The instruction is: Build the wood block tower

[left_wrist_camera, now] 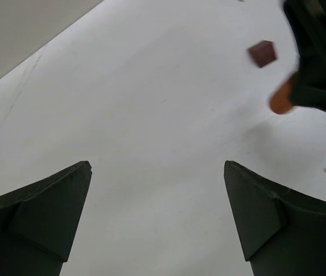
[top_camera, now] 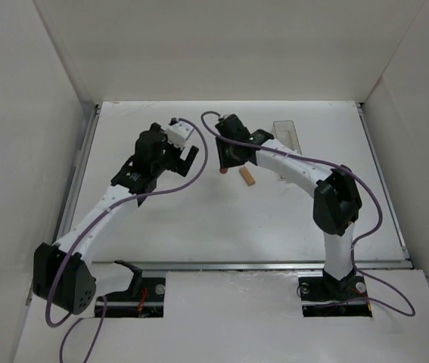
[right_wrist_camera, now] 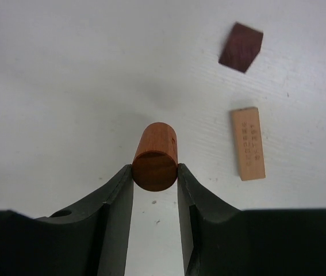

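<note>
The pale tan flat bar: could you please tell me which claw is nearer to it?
Right. The right claw, shut on the orange cylinder, is just beside the tan bar. The left claw, open and empty, is farther away on the right claw's other side.

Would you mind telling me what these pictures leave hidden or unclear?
Top external: dark red-brown block unseen, apparently under the right arm; clear box partly covered by it.
Left wrist: orange-brown cylinder blurred, half hidden by the right gripper.
Right wrist: whether the cylinder touches the table, unclear.
</note>
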